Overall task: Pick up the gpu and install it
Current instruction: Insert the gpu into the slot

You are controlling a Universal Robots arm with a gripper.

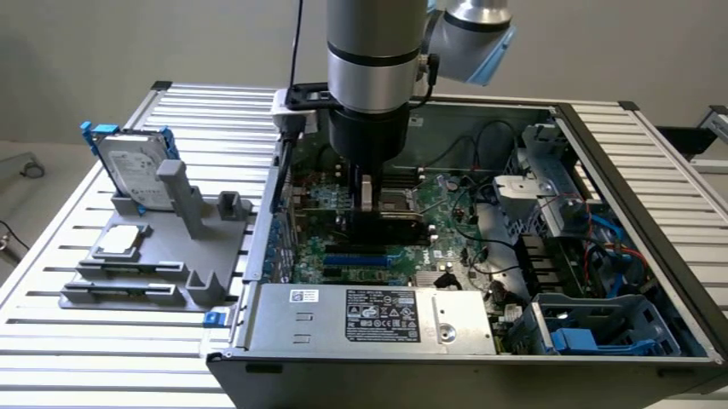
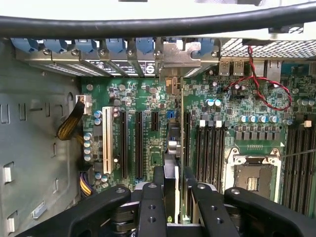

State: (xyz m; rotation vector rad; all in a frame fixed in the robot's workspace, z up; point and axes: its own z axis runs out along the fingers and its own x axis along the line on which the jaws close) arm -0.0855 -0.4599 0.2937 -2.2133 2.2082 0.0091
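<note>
The gpu (image 2: 172, 148) is held edge-on just above the motherboard (image 2: 148, 98), the gripper (image 2: 173, 174) partly closed across it. It is judged light, stiff and fragile, best pinched at the shroud.

Bare slots (image 2: 138, 143) between gpu (image 2: 171, 148), chassis wall (image 2: 34, 148)

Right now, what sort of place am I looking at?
Probably a robotics lab bench for computer assembly: an open PC case sits on a slatted metal table, a grey fixture beside it holds a hard drive, and the gripper holds the gpu over the motherboard.
</note>
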